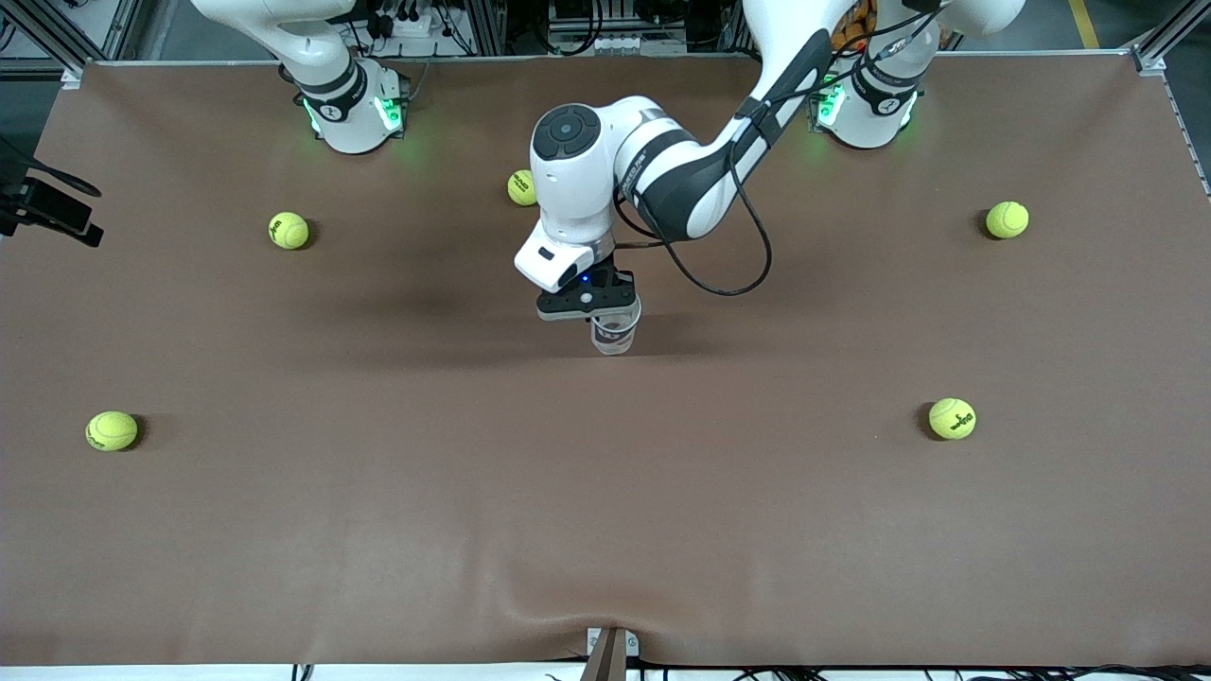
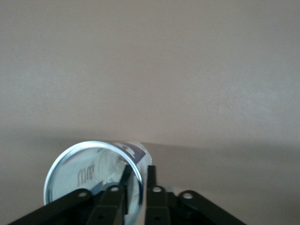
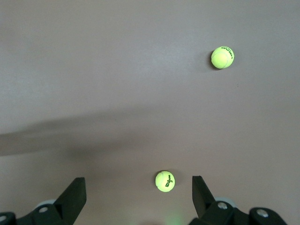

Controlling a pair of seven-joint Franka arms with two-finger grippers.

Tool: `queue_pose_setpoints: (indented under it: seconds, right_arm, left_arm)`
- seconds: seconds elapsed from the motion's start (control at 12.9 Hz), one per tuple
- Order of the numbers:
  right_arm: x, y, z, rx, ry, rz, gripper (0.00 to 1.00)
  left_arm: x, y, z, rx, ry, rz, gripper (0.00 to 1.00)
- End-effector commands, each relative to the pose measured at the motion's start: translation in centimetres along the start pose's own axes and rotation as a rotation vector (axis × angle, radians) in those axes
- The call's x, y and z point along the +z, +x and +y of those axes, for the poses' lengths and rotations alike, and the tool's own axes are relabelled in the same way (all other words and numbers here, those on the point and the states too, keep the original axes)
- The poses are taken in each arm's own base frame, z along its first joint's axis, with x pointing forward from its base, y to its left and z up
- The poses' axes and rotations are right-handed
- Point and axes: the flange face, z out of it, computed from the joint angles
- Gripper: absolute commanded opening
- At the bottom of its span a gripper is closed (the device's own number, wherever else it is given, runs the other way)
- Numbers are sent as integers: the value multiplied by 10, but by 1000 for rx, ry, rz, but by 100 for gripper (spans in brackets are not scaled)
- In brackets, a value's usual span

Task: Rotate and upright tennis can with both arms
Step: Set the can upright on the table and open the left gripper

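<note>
Over upright tennis can (image 1: 615, 333), left hand (image 1: 605, 305)

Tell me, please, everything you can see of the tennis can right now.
The tennis can is a clear plastic tube with a white and dark-blue label and a shiny rim round its open mouth. It stands upright on the brown table near the middle, with no ball visible inside. The left gripper is at its rim, one finger inside the mouth and one outside the wall.

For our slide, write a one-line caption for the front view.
Left gripper at the upright tennis can's rim mid-table, five tennis balls scattered around.
</note>
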Motion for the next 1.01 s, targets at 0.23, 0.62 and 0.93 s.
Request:
queue_pose_setpoints:
  seconds: [0.23,0.62,0.93]
  right_arm:
    - [-5,0,-5,0,-14,5,100]
    - [-3,1,-6,-2,-14,2,100]
    - [-3,3,-7,-2,-13,6,100]
  left_arm:
    - [-43,12,0,-92,-49,41,100]
    - [-152,61,-77,-207,-13,57,100]
    - [-209,119,-181,-349,45,65,100]
